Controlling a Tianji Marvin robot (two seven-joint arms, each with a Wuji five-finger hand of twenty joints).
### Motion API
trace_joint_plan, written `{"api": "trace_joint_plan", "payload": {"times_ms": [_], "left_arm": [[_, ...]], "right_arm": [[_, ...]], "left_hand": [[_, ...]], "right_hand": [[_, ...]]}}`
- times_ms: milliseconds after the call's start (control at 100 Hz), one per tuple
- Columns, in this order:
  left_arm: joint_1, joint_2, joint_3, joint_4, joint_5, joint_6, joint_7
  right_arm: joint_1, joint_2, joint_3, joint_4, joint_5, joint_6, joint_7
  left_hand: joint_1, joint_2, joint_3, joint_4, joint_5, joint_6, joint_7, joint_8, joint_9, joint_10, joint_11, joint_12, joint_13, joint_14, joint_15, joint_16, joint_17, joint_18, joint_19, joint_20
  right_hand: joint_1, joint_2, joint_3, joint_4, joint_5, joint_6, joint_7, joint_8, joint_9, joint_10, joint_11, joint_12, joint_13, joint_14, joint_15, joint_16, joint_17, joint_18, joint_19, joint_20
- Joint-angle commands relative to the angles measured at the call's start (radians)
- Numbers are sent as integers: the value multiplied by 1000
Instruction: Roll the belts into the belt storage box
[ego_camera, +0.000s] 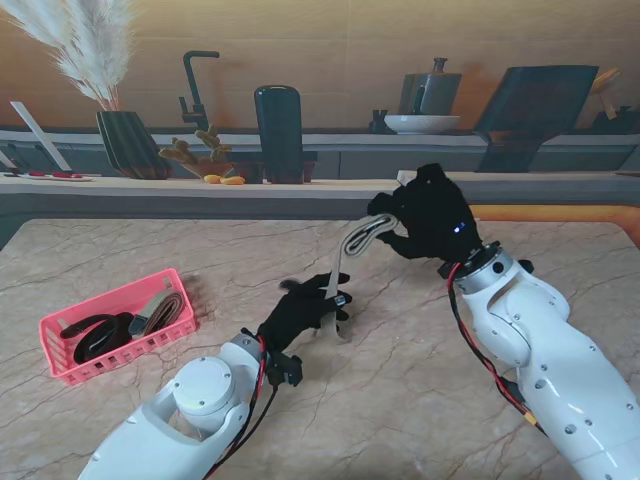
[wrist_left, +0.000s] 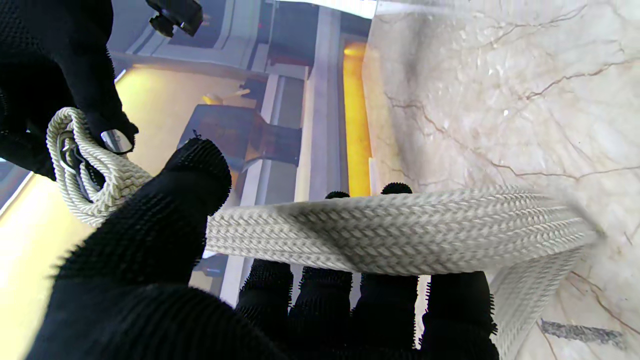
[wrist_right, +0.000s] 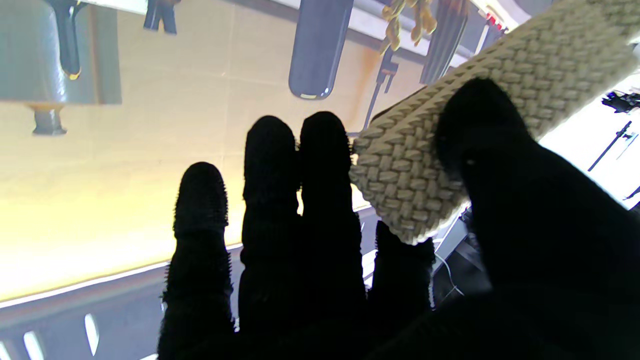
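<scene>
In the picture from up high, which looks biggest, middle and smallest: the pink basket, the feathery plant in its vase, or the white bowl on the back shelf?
1. Feathery plant in its vase, biggest, though it stands farther back.
2. Pink basket, next; it sits nearer the camera, so these two are hard to rank for sure.
3. White bowl, clearly smallest as it looks here.
</scene>
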Motion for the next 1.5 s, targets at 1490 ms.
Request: {"api": "trace_joint_plan", "payload": {"times_ms": [1490], "left_arm": [[-9,-127,93,70,103,-152,450]], "right_arm": [[93,-136,-402,284,434,210,-58]], "left_hand": [[-259,19,52,-16,-251,-84,-59,-119,-393,-60,-27,-166,-286,-160,-149,-199,-141,-219,-171,-88]], "right_hand": [[116,120,50,60,111,-4,205,67,-18,59,59,-13,-30,21,53,3,-58,58,56,-41]]}}
